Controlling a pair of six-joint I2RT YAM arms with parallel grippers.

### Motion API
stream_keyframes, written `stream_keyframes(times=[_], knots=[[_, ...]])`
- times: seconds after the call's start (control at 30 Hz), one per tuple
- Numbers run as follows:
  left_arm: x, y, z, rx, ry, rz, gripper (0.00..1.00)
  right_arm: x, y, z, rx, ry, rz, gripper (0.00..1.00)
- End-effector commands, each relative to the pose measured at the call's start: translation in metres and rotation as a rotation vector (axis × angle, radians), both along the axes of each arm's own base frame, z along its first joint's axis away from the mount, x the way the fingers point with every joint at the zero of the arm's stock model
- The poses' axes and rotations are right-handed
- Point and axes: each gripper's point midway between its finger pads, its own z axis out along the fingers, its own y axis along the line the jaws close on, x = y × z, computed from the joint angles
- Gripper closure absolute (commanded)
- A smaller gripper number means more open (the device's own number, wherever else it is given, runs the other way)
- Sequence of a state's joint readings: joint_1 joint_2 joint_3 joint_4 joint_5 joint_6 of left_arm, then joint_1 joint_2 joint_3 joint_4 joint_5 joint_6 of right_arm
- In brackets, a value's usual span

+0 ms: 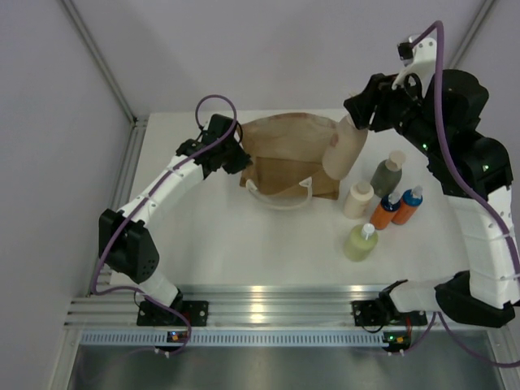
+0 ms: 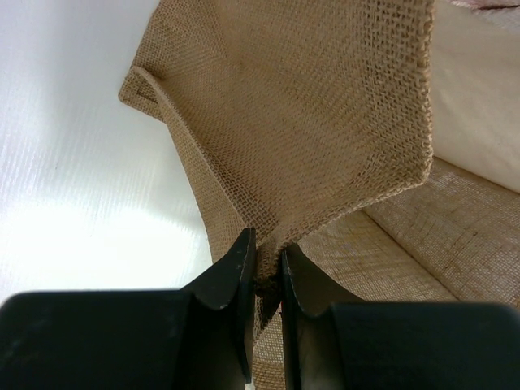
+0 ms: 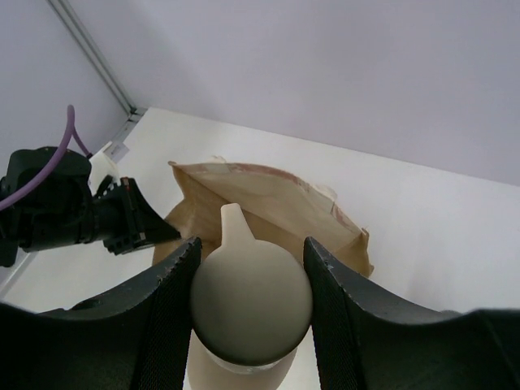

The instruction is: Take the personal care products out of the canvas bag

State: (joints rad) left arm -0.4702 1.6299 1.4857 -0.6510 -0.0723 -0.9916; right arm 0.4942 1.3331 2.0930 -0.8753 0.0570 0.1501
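In the top view the canvas bag (image 1: 286,150) lies slumped at the middle of the white table (image 1: 244,244), with its white looped handle (image 1: 283,197) curling toward the bottom of the frame. The left gripper (image 1: 237,156) is at the bag's left edge, its jaws closed on the cloth. At the upper right, the right gripper (image 1: 358,115) clasps the top end of the tan bottle (image 1: 344,153). The bottle's body slants down and left across the bag's right edge. Five more bottles stand on the table right of the bag. The grey-green bottle (image 1: 387,174) is uppermost and the cream bottle (image 1: 358,200) is below it. The two orange bottles (image 1: 386,213) stand side by side, and the yellow-green bottle (image 1: 360,242) is lowest.

In the left wrist view the left gripper (image 2: 266,262) is nearly fully closed. Its dark fingers (image 2: 236,284) pinch a fold of the canvas bag's (image 2: 325,122) woven wall, which rises and spreads toward the top of the frame. Bare table (image 2: 73,211) shows at the left.

In the right wrist view the right gripper (image 3: 252,248) is partly open, with both fingers pressed against the round pale cap of the tan bottle (image 3: 250,305). Beyond the cap the canvas bag (image 3: 276,203) lies at mid-frame. The left gripper (image 3: 150,229) reaches in from the left edge to the bag's near corner.
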Motion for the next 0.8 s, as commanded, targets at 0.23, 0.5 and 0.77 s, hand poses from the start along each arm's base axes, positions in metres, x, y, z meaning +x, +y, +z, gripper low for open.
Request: stream_keyframes(times=[0.23, 0.5, 0.77], knots=[[0.002, 0.01, -0.005, 0.054, 0.01, 0.009, 1.0, -0.031, -0.029, -0.034, -0.053, -0.029, -0.039, 1.0], [0.005, 0.007, 0.007, 0.024, -0.006, 0.006, 1.0, -0.044, -0.021, -0.111, -0.014, 0.04, 0.011, 1.0], [0.014, 0.014, 0.032, 0.045, -0.083, 0.018, 0.93, -0.048, -0.008, -0.178, -0.004, 0.06, 0.086, 1.0]])
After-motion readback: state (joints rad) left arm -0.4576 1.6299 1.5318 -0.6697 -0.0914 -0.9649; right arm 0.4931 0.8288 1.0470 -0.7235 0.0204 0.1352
